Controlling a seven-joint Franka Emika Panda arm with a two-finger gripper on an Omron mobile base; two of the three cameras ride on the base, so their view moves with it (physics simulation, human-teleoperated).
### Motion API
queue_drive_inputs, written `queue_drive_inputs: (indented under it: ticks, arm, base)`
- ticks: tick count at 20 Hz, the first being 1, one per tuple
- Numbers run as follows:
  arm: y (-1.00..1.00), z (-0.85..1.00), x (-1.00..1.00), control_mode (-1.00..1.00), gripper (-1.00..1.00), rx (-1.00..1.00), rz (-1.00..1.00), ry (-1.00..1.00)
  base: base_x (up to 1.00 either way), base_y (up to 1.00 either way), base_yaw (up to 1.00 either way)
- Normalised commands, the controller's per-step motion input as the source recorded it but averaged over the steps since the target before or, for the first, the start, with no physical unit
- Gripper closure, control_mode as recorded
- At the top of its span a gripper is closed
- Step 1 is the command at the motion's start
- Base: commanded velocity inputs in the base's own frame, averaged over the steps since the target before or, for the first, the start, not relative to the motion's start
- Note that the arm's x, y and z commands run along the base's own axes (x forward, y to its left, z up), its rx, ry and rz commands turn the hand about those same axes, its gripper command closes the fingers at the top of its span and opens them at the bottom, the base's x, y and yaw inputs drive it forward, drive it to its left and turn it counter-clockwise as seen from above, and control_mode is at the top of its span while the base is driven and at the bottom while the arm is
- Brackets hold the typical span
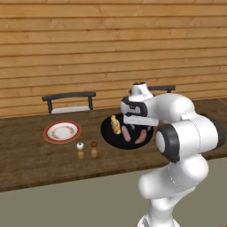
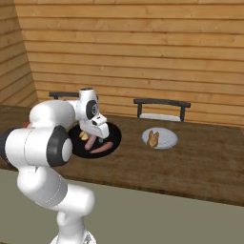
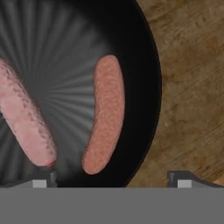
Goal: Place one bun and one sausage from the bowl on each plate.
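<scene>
Roughly half done: grey plate (image 2: 167, 139) had a bun (image 2: 153, 138), red-rimmed plate (image 1: 62, 131) sat bare, fingers (image 3: 113, 181) open, empty, over a sausage (image 3: 106, 113) in the bowl (image 3: 146, 57).

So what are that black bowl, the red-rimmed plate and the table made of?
The bowl looks like matte black ceramic or plastic; it shows only a soft grey sheen, no sharp glare. The plate seems glazed ceramic: white, with a red-orange rim and a faint brownish pattern. The table looks like dark stained wood, with visible grain streaks. All rendered, so only a guess.
</scene>
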Motion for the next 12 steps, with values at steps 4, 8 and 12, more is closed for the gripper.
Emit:
queue_drive_inputs:
  ticks: [4, 8, 12]
  arm:
    - [0.00, -0.45, 0.00, -1.00, -1.00, 0.00, -0.01, -0.06]
    - [0.00, -0.27, 0.05, -1.00, -1.00, 0.00, -0.01, 0.00]
    - [0.00, -0.18, 0.19, -1.00, -1.00, 0.00, 0.00, 0.00]
  base:
    - [0.00, 0.00, 0.00]
    - [0.00, 0.00, 0.00]
    - [0.00, 0.00, 0.00]
